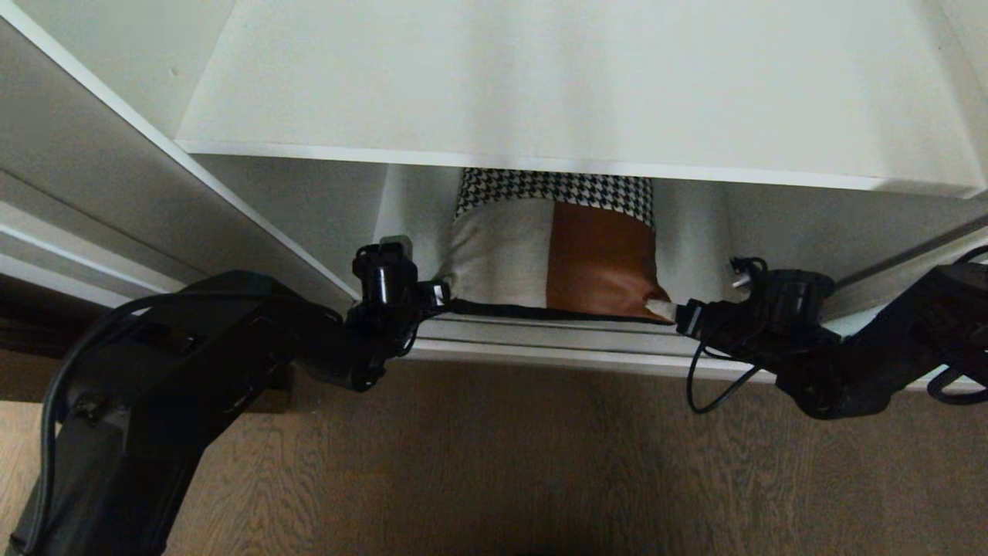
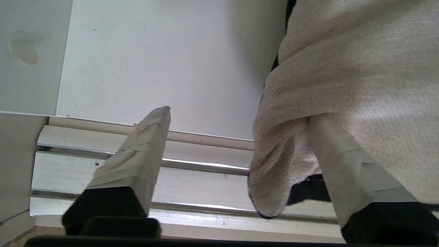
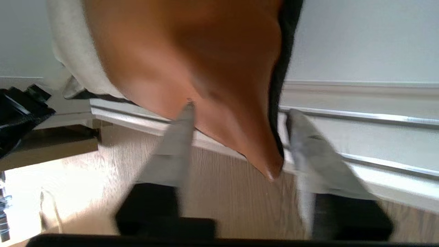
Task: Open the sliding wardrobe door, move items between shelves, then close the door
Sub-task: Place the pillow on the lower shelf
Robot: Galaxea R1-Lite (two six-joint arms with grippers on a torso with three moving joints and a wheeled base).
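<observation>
The wardrobe is standing open, its upper shelf jutting out over the lower compartment, with the ridged track running along the front just below the cushion. The door itself is not clearly showing.

The cushion is lying flat on the bottom shelf, houndstooth band tucked under the upper shelf, its lower edge sitting at the shelf's front and its two bottom corners hanging over the track.

The left gripper is sitting at the cushion's beige corner with its fingers spread wide; one finger is lying against the fabric, the other standing well apart. The right gripper is at the rust-brown corner, fingers parted on either side of the tip and not pinching it.

With neither gripper gripping, the cushion is resting on its own weight near the edge. It could slide forward onto the track and block the door's closing, or a withdrawing finger could snag a corner and drag it out.
</observation>
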